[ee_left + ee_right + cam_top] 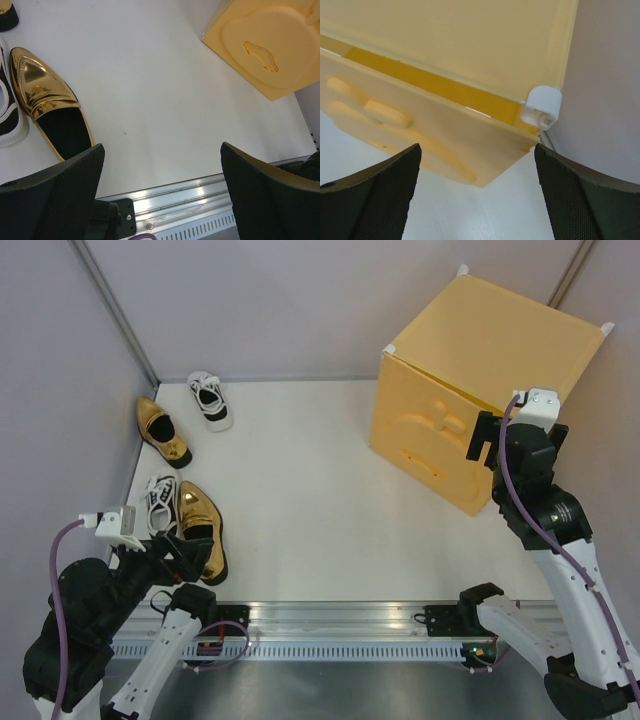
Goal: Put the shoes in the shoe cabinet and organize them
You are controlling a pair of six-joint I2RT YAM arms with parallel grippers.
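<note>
The yellow-orange shoe cabinet (490, 350) stands at the back right, and its door with the embossed face (430, 435) is slightly ajar. My right gripper (483, 440) hangs open at the door's right edge (485, 145), beside a white corner connector (542, 106), and touches nothing. Four shoes lie at the left. A gold loafer (200, 525) and a white sneaker (160, 502) are near; another gold loafer (162, 430) and white sneaker (211, 400) lie farther back. My left gripper (185, 552) is open and empty, well above the near loafer's heel (55, 120).
A grey wall with a metal post (115, 310) closes the left side close to the shoes. An aluminium rail (340, 625) runs along the table's near edge between the arm bases. White tabletop (300, 490) lies between the shoes and the cabinet.
</note>
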